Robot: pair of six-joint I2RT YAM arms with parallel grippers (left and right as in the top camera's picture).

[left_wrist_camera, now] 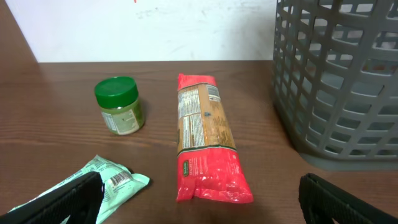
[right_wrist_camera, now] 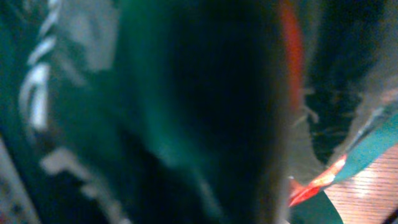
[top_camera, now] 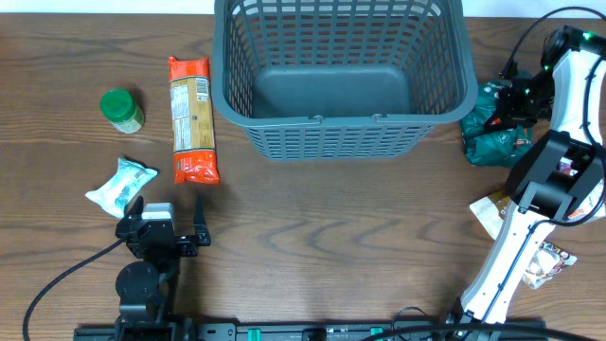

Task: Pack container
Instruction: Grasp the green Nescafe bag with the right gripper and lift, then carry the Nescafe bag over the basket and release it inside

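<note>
Currently, nearest me: left claw (top_camera: 166, 223) over the near part of the table (top_camera: 331, 218), fingers spread wide, nothing between them. Just beyond it, slightly left, lies a pale green pouch (left_wrist_camera: 106, 180). Past that is the pasta packet (left_wrist_camera: 205, 140), long axis running straight away from the claw. A green-lidded jar (left_wrist_camera: 119, 106) stands upright to its left, apart from it. The container (top_camera: 331, 140) — a grey lattice basket — sits far centre, base bare as far as I can see.

Right side: right claw (top_camera: 507, 106) is at a dark green bag (top_camera: 485, 137) lying just beside the basket's right wall. Its wrist view is a green blur, so I cannot tell whether those fingers pinch the bag or only flank it.

Judgement: the basket lies close to the left of the right claw — lift, carry left over the rim. The right arm is nearer that bag, the left nearer the pasta.
</note>
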